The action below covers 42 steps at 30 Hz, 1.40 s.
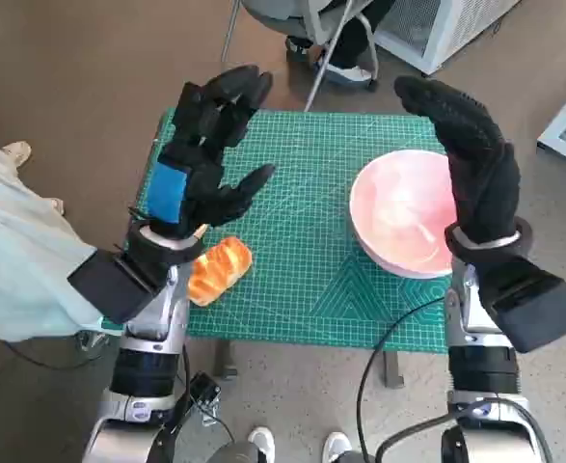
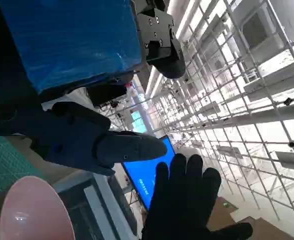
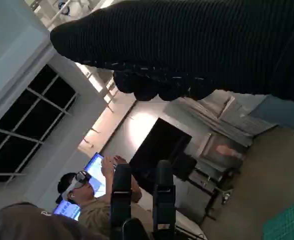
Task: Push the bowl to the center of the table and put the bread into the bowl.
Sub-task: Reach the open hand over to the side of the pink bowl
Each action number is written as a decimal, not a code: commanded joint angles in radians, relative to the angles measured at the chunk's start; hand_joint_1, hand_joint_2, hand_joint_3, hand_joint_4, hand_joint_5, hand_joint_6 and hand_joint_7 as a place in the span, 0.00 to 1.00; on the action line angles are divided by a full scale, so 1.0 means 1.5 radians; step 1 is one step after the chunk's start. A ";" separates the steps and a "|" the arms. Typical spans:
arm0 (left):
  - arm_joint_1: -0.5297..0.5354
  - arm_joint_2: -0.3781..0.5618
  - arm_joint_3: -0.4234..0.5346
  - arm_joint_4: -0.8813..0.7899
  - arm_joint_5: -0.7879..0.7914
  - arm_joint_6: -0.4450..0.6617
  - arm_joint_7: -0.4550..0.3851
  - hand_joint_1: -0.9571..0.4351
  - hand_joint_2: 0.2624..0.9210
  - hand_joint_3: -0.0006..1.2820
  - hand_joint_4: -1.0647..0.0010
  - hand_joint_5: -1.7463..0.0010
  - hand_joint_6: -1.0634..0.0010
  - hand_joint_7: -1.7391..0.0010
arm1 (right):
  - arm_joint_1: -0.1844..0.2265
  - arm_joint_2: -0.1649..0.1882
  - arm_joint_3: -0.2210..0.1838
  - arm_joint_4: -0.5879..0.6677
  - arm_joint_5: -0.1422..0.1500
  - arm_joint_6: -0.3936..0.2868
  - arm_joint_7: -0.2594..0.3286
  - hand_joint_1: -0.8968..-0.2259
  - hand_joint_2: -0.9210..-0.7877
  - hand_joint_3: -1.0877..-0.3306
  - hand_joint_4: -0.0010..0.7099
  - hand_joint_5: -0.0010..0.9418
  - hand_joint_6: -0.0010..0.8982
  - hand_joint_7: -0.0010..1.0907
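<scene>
Hiding the bread's (image 1: 218, 270) near end, left hand (image 1: 205, 145) hovers spread, empty. Loaf lies diagonally near the mat's (image 1: 292, 203) front-left corner. Right hand (image 1: 471, 154) flat, fingers extended, beside bowl (image 1: 403, 212), right side.

Right hand (image 3: 197, 45): the black knitted glove spans the frame as a broad dark band, its fingertips bunched near the middle; nothing is seen in its grasp. Beyond it, an indoor room with dark-paned windows (image 3: 21, 130) and a large black panel (image 3: 162, 145) against a lit wall. A seated person (image 3: 94, 200) wears a headset, hands raised, with a bright blue screen (image 3: 94, 165) just beside. Two black upright fingers of the left hand show in front of the person. A sliver of green mat (image 3: 287, 225) shows at one corner.
</scene>
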 commanded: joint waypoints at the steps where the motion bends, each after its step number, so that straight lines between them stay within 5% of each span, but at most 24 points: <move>1: 0.007 -0.002 -0.001 -0.005 -0.005 0.000 -0.004 0.33 1.00 0.25 0.69 0.95 0.94 0.53 | 0.019 -0.004 -0.003 0.006 0.000 0.001 0.003 0.39 0.00 0.41 0.40 0.00 0.00 0.68; 22: 0.018 -0.008 0.003 -0.011 -0.029 0.013 -0.018 0.35 1.00 0.23 0.70 0.95 0.96 0.53 | 0.035 -0.019 -0.017 0.008 -0.007 -0.006 -0.005 0.40 0.00 0.40 0.41 0.00 0.00 0.66; 32: 0.026 -0.010 0.005 -0.018 -0.037 0.014 -0.019 0.36 1.00 0.22 0.70 0.95 0.96 0.53 | 0.038 -0.072 -0.076 0.075 -0.001 -0.039 -0.018 0.43 0.00 0.38 0.38 0.00 0.00 0.64; 42: 0.030 -0.007 0.013 -0.003 -0.046 0.003 -0.028 0.37 1.00 0.22 0.71 0.95 0.96 0.53 | 0.036 -0.137 -0.143 0.227 -0.038 -0.079 -0.109 0.48 0.00 0.31 0.36 0.00 0.00 0.64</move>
